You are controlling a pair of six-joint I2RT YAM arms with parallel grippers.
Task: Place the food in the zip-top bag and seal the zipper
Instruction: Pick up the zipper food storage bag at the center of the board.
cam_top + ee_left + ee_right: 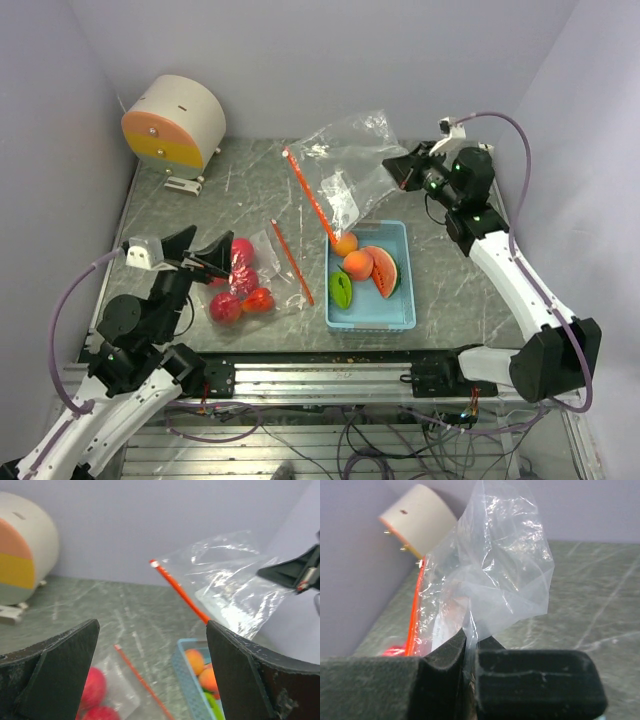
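the right gripper (405,170) is clamped on the clear plastic of the zip-top bag (350,165), holding it up off the table (450,290) at the far right; in the right wrist view its two fingers (440,660) are pressed together with a fold of the film pinched between them; the zipper (308,195) runs as a red-orange line from the bag's far left corner down toward the light blue tray (375,315), its lower end just by the tray's far rim.

inside the tray lie two orange balls (358,264), a red-orange slice (384,268) and a green piece (341,290) — all close together, the slice and the green piece reaching into its near half.

the left gripper (215,258) hovers with its jaws spread wide and nothing between them, just beside the red round fruits (243,280) on the table's left side; these fruits sit at a smaller clear bag (280,265) with its own red-orange strip (292,262) — whether they are inside it or under its film i cannot tell.

a round cream object with an orange and yellow face (175,120) stands in the far left corner.
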